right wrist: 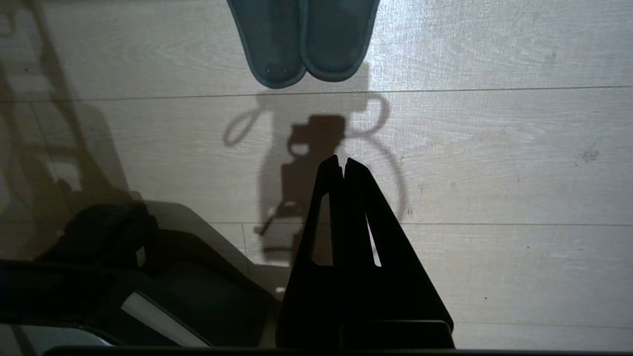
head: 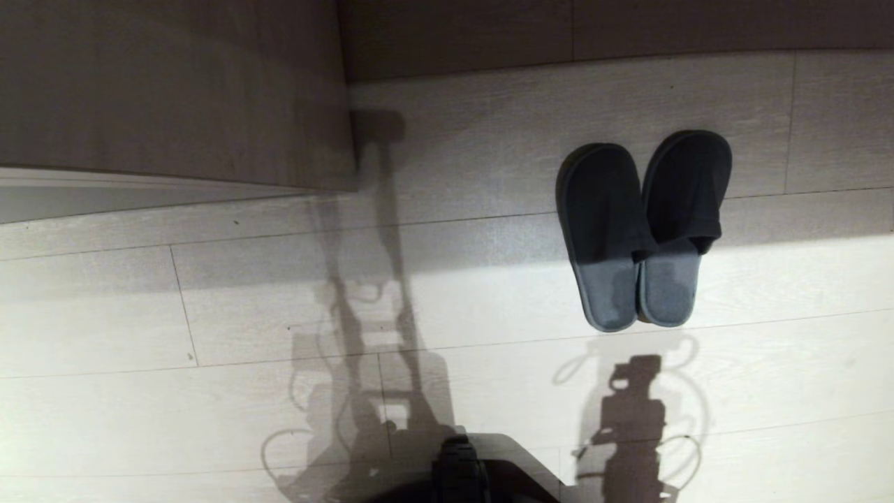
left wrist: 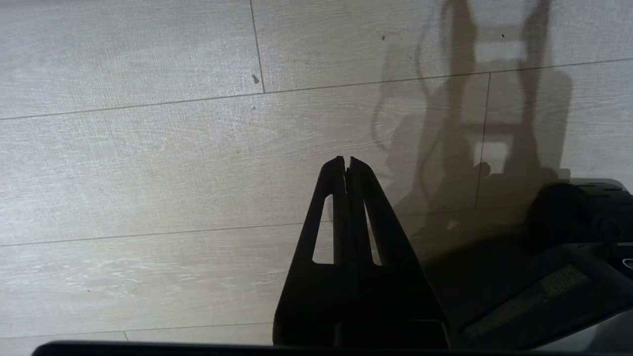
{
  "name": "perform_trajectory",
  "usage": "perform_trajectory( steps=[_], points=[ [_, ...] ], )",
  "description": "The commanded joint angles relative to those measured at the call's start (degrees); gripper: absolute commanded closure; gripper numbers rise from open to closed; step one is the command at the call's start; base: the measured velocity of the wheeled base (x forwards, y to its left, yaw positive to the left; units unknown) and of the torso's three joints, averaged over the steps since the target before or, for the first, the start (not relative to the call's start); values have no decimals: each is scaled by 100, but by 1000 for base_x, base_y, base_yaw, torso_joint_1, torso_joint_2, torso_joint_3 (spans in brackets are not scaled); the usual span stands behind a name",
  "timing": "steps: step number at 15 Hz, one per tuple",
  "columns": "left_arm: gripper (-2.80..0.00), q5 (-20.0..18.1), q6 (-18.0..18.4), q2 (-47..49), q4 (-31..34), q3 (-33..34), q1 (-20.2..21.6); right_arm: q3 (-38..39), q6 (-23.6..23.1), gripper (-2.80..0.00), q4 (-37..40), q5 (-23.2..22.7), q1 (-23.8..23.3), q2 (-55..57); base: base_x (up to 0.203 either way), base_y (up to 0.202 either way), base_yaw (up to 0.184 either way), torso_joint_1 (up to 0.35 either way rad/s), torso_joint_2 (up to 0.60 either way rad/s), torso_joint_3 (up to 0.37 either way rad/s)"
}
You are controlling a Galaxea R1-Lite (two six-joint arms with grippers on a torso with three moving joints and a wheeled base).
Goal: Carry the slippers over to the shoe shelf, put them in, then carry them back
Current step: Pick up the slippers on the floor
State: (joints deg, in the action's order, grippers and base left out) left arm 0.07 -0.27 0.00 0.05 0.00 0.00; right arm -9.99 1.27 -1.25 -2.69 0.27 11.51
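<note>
Slippers (head: 642, 227) lie paired, touching, on pale plank floor (head: 279, 307) beside taupe cabinet (head: 167, 91).

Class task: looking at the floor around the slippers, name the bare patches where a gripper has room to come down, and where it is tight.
Bare floor lies left of the slippers, up to the wood-grain unit, and between their heels and the shut right gripper. Tightest: the slippers touch side by side.

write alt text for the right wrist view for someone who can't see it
The right gripper, fingers shut and holding nothing, points across pale wood-plank floor toward the heel ends of the dark slippers, which lie side by side, apart from the gripper. The gripper's shadow falls between them, and part of the robot's dark base shows to one side.
</note>
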Motion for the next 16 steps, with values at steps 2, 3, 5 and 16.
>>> perform_trajectory(
  steps=[2, 3, 5, 16],
  points=[
    [0, 1, -26, 0, -4, 0, 0, -384, 2, 0, -510, -45, 5, 2055, 0, 0, 0, 0, 0, 0],
    [0, 1, -17, 0, -5, 0, 0, -448, -30, 0, -903, -91, 6, 2789, 0, 0, 0, 0, 0, 0],
    [0, 1, -17, 0, 4, 0, 0, -545, -186, 0, -1698, -292, 7, 4327, 0, 0, 0, 0, 0, 0],
    [0, 1, -17, 0, -1, 0, 0, -1231, -316, -280, -6736, -142, 916, 8769, 0, 0, 0, 0, 0, 0]
  ],
)
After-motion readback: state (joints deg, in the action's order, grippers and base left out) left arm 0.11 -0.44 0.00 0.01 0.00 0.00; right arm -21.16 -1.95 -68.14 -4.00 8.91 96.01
